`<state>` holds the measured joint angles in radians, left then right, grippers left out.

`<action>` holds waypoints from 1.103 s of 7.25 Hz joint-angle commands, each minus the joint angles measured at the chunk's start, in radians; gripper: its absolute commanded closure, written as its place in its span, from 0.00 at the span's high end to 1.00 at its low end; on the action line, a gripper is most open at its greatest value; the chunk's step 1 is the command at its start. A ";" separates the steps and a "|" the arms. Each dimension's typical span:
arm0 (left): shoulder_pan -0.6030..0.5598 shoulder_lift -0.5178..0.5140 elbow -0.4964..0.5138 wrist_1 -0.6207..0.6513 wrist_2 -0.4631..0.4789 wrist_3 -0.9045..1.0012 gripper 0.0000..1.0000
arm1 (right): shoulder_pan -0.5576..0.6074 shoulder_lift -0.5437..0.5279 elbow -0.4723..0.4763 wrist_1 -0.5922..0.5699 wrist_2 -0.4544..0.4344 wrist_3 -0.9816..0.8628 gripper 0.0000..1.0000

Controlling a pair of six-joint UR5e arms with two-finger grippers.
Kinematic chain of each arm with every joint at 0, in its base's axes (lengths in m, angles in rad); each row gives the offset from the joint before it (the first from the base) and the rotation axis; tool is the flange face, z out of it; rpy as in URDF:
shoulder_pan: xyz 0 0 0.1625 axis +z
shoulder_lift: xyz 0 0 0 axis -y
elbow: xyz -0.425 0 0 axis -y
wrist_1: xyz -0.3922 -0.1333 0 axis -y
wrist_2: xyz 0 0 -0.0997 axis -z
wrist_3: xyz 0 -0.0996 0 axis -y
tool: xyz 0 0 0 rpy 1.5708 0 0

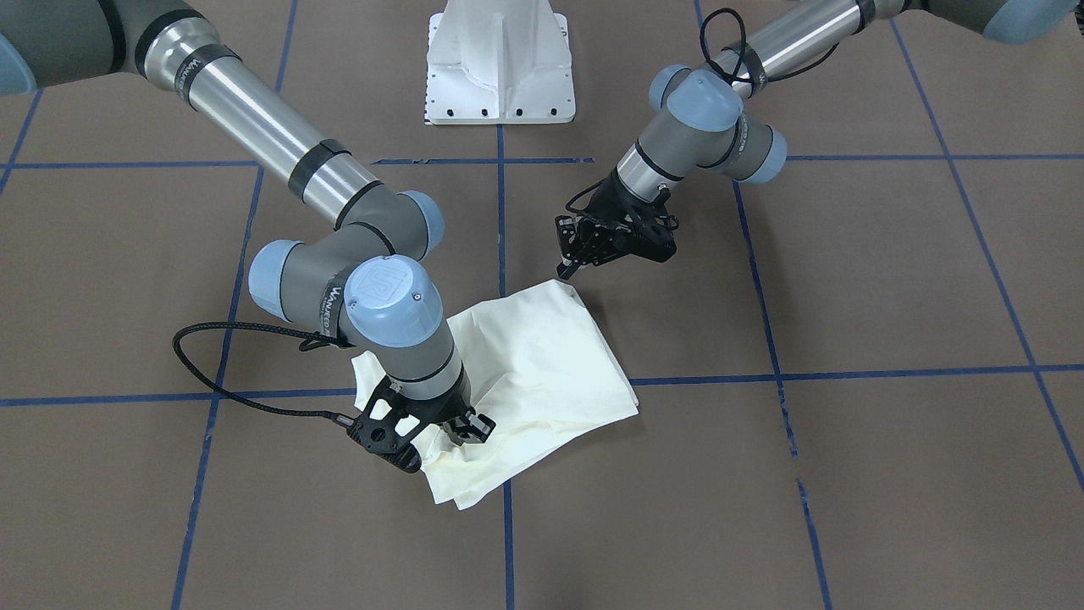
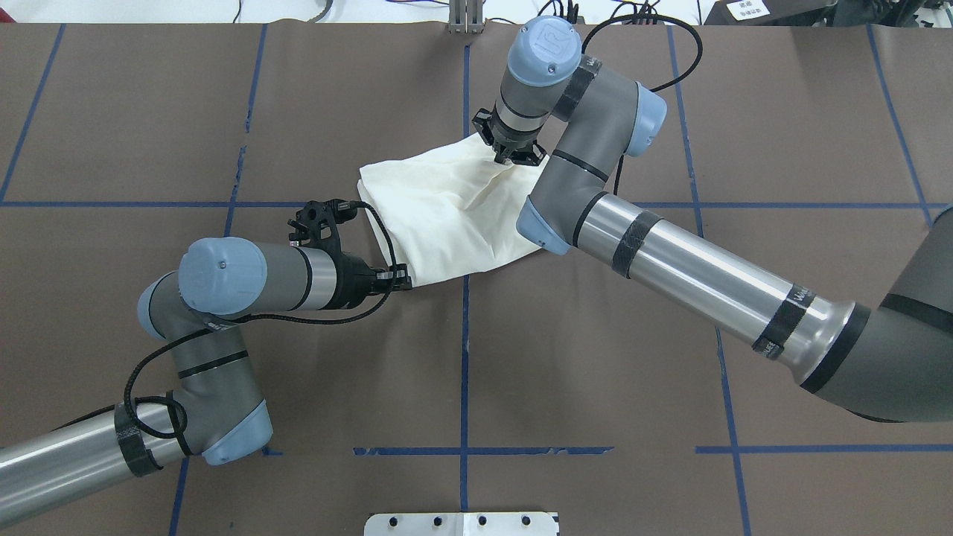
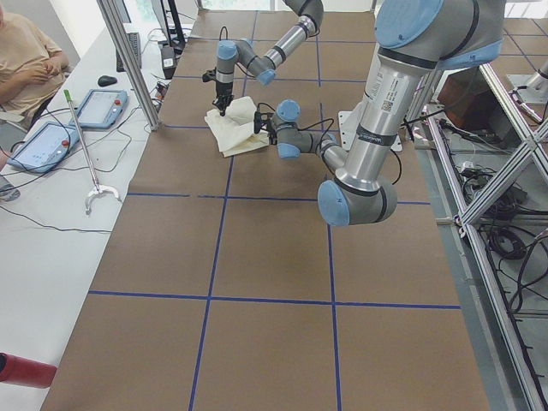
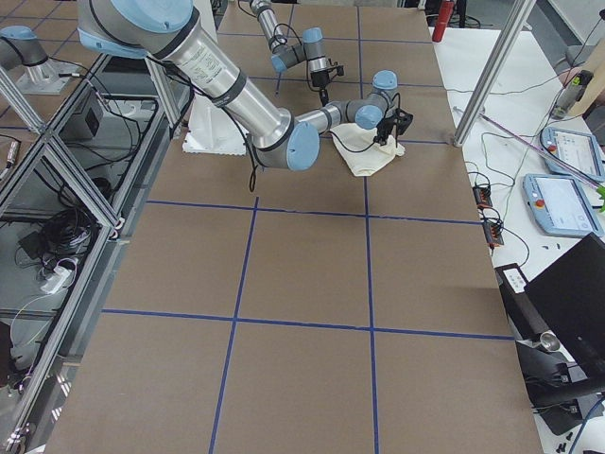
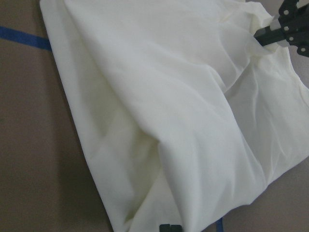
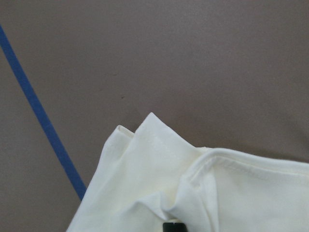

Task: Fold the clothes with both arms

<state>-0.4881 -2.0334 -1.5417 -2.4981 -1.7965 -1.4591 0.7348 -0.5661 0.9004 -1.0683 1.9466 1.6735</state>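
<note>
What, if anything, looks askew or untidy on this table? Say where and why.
The shirt lies skewed to the blue grid lines and is creased rather than flat. Wrinkles bunch toward the right end effector, and the layered edges near it do not line up.

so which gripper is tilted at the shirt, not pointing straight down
The left gripper, tilted at the shirt corner nearest the robot; the right gripper points down.

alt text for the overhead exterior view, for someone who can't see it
A folded cream T-shirt lies at the middle of a brown table gridded with blue tape. The right gripper pinches its far edge from above; the left gripper reaches in low at its near left corner.
</note>
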 commanded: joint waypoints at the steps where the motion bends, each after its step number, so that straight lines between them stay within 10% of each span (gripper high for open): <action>1: -0.004 0.022 -0.102 0.007 -0.081 -0.006 0.00 | 0.005 0.000 0.002 0.001 0.000 0.000 0.00; 8: -0.060 -0.073 0.070 0.009 0.048 -0.001 0.00 | 0.015 0.000 0.011 -0.001 0.002 0.000 0.00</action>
<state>-0.5477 -2.0994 -1.5018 -2.4887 -1.7543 -1.4612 0.7493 -0.5659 0.9107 -1.0692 1.9481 1.6736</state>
